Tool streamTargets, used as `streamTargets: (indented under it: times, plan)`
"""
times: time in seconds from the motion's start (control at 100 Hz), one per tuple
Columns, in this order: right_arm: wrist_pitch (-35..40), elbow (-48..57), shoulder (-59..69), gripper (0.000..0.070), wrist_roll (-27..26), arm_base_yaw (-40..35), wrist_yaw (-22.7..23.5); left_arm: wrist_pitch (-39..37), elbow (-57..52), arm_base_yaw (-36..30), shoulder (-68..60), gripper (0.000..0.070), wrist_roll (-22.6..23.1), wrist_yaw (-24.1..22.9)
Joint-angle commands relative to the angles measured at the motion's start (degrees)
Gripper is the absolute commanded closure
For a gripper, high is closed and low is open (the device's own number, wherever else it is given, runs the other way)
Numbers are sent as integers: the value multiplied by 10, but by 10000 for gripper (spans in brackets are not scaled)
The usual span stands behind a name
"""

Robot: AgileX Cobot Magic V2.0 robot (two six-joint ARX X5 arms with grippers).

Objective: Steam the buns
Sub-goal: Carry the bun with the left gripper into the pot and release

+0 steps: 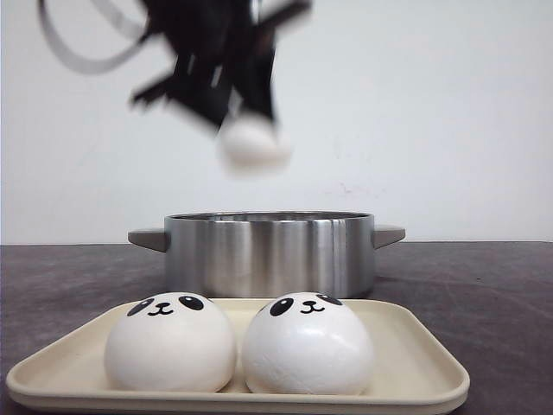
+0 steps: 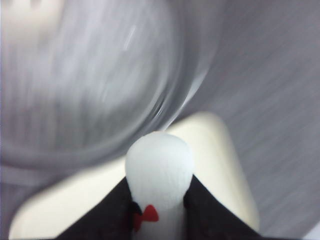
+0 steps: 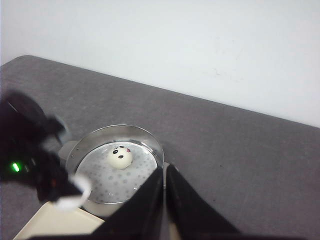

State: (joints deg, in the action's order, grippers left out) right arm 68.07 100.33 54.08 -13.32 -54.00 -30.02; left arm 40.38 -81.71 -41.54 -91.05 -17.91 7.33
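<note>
Gripping a soft white bun (image 1: 253, 143), left jaws above steel pot (image 1: 268, 252); right jaws closed, empty.

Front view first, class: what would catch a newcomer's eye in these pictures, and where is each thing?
A blurred left claw holds a white bun in the air above the steel pot. Two panda-faced buns sit side by side on the cream tray nearest the camera. The right wrist view shows one more bun already inside the pot.

Bare test bench: grey table (image 1: 501, 294), blank white wall (image 1: 449, 112).
</note>
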Motion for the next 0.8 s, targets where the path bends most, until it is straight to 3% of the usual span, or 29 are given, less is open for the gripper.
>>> streamTargets:
  times: [0.0,0.26,0.54,0.79]
  plan:
    - [-9,9,5,700,-7,-7,-3,-9,-42,-3,-9,700,14,-12]
    - [-19,9,5,700,-6,-7,-2,-104,-71,35,-18,699,20,-36]
    - [-19,7,5,700,-6,-7,-2,-108,-75,82,-91,697,18,-33]
    - [-19,-11,5,700,-6,-7,-2,-90,-126,83,-174,696,18,-19]
